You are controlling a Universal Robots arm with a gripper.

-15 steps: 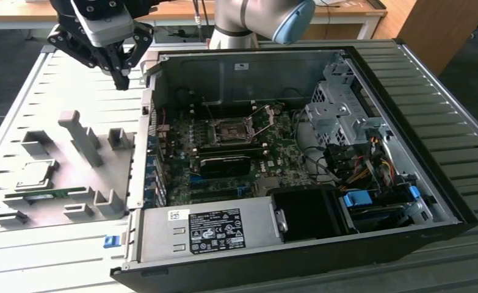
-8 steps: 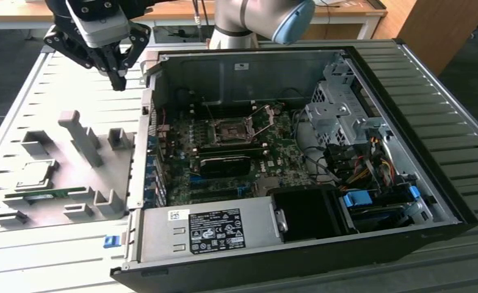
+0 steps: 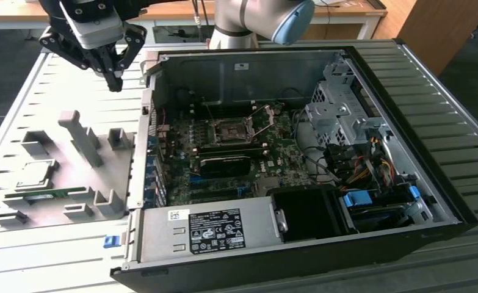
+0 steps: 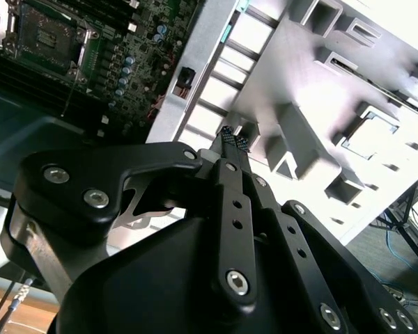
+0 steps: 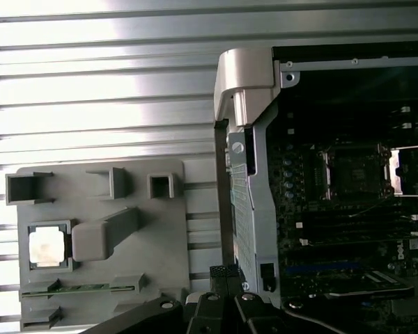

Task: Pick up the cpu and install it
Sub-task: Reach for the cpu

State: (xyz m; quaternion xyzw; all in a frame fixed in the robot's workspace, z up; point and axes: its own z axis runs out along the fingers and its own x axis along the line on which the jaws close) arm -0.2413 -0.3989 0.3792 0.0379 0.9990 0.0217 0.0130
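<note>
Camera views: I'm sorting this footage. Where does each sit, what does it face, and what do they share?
Exterior view: off the arm, looking down on the open computer case and grey holder; arm and gripper show.
First wrist view: on the arm, looking down on the cpu in the holder; gripper shows.
Second wrist view: on the arm, looking along the shut gripper toward the holder.
Shared: all see holder and case.

A silvery-grey tubular robot arm [image 3: 235, 18] with a pale blue rounded joint cap [image 3: 292, 22] carries a matte black linkage gripper [image 3: 114, 85], its plates dotted with bright silver screw heads [image 4: 97, 199].
</note>
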